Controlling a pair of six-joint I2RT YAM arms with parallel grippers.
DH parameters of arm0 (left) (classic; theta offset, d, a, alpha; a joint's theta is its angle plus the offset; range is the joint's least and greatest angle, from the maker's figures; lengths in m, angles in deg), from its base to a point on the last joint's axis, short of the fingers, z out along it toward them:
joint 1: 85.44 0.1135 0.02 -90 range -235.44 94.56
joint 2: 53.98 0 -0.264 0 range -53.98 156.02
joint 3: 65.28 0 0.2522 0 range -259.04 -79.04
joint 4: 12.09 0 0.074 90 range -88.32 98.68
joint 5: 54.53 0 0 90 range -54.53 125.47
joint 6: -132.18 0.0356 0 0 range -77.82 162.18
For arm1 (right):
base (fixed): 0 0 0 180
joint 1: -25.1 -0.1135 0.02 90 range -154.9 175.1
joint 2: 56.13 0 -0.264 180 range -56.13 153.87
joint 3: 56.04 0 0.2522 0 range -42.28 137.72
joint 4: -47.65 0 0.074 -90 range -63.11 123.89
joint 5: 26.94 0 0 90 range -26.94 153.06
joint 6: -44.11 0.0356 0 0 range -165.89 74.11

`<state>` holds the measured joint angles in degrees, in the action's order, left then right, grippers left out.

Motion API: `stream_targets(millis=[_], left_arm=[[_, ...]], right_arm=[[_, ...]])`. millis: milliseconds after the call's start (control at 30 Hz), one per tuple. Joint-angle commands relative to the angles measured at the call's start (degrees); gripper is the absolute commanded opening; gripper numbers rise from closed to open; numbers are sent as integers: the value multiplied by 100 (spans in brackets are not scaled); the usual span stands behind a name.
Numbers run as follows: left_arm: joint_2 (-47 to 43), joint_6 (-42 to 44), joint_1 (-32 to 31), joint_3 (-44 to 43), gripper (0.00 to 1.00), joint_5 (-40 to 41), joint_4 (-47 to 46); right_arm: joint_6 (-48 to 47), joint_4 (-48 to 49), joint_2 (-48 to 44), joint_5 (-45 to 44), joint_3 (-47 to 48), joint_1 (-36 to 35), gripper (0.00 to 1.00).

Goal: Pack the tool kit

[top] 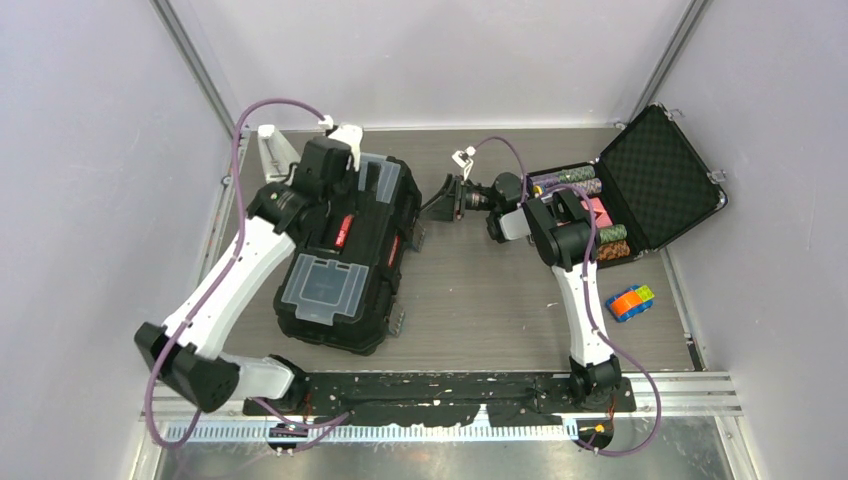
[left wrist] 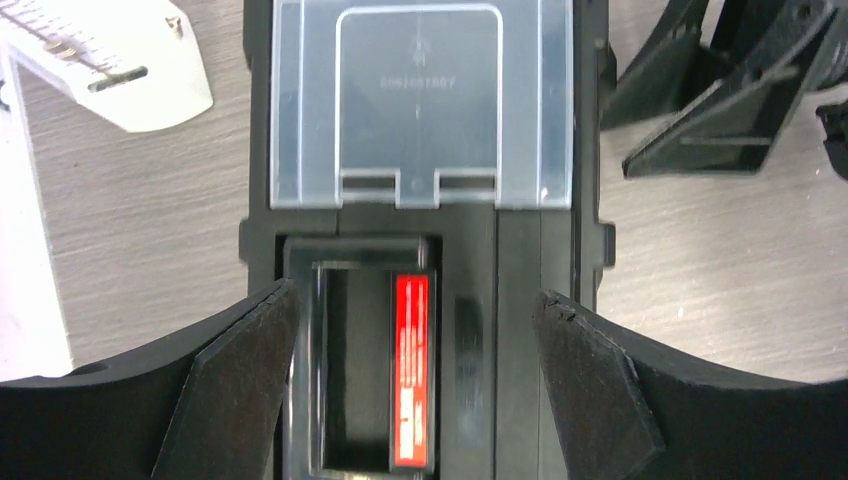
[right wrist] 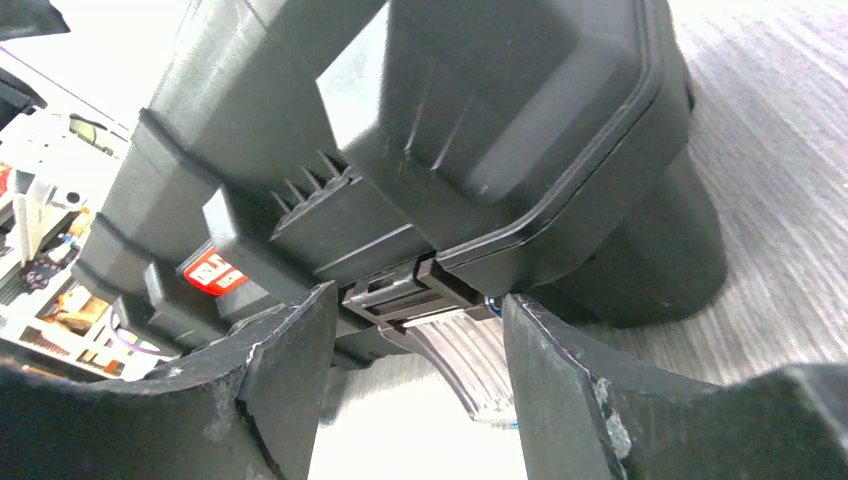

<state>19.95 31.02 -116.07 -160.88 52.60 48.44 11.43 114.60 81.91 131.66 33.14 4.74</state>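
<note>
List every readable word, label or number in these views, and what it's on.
Nothing reads cleanly.
Clear lid compartment: embossed mark and one code-like line, too faint to quote.
Red handle label: white print, blurred.
Red sticker on the toolbox, right wrist view: white marks, unreadable.
</note>
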Motion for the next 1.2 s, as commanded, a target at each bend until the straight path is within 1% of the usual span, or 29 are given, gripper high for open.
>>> stream_targets(millis=[0, 133, 267, 400, 500, 600, 700, 800, 933, 1033, 1067, 1100, 1133, 1167], left_arm=[[613, 24, 287, -578, 87, -613, -191], [1069, 83, 334, -785, 87, -759, -92], [1298, 118, 381, -658, 87, -1008, -125], [1412, 229, 383, -455, 86, -1485, -108], [1416, 368, 370, -244, 85, -2046, -118], [1339, 445, 292, 27, 83, -2387, -141], [1219, 557, 92, 319, 82, -2536, -150], [1054, 575, -141, 697, 80, -2607, -134], [670, 554, -340, 1254, 79, -2714, -293], [443, 586, -429, 1524, 78, -2846, -367], [405, 614, -459, 1572, 78, -2869, -363], [372, 635, -482, 1589, 78, -2858, -350], [350, 640, -501, 1588, 78, -2854, -333], [331, 653, -520, 1573, 78, -2863, -322]], right_arm=[[443, 1227, 23, 299, 201, -68, 66], [507, 1223, 20, 415, 210, -172, 66], [714, 1226, 154, 543, 352, -359, 66], [720, 1228, 8, 607, 148, -496, 64], [596, 1226, -278, 599, -277, -506, 62], [496, 1225, -560, 583, -643, -510, 61], [465, 1224, -906, 417, -1130, -511, 61], [449, 1224, -1289, 44, -1593, -521, 60], [323, 1181, -1904, -445, -2557, -539, 61], [112, 729, -2358, -731, -3004, -539, 61], [-162, 579, -2634, -874, -3234, -539, 62], [-595, 35, -2787, -1085, -3349, -535, 63], [-901, -339, -3164, -1213, -3507, -541, 65], [-1569, -1354, -3554, -1508, -3547, -544, 67]])
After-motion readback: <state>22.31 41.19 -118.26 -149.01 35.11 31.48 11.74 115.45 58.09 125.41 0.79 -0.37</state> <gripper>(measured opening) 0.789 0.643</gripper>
